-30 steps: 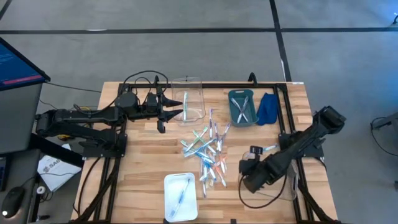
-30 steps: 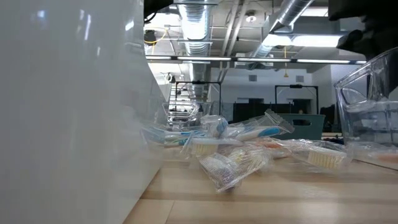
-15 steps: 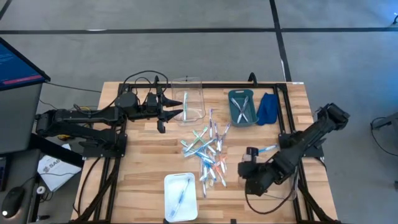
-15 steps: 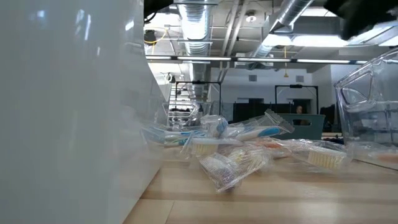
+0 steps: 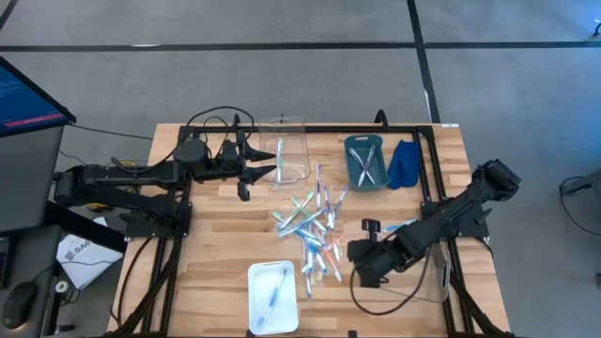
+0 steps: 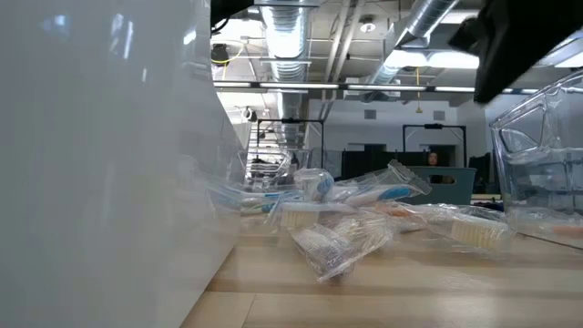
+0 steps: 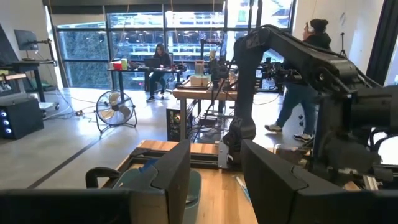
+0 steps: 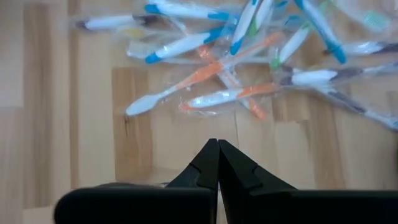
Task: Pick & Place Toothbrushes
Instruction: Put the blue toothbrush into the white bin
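The toothbrushes [image 5: 315,230] lie in a loose pile mid-table, each in a clear wrapper, with blue, green, orange and white parts; the right wrist view shows the toothbrushes [image 8: 217,81] from above. My right gripper [image 5: 357,272] hangs shut over bare wood just right of the pile, slanting down, with nothing between the shut fingers of the right gripper [image 8: 217,163]. My left gripper [image 5: 272,170] waits at the far left, level and open, beside a clear bin [image 5: 289,158]; the left gripper [image 7: 216,180] is empty in its wrist view.
A teal bin [image 5: 365,161] with a few toothbrushes and a folded blue cloth [image 5: 405,162] stand at the far right. A white tray [image 5: 272,296] with one toothbrush sits at the near edge. A clear container [image 6: 537,173] stands under my right arm.
My right gripper has moved toward the table's left, closer to the toothbrush pile, rising a little and tipping, and stays shut. The toothbrushes have not moved.
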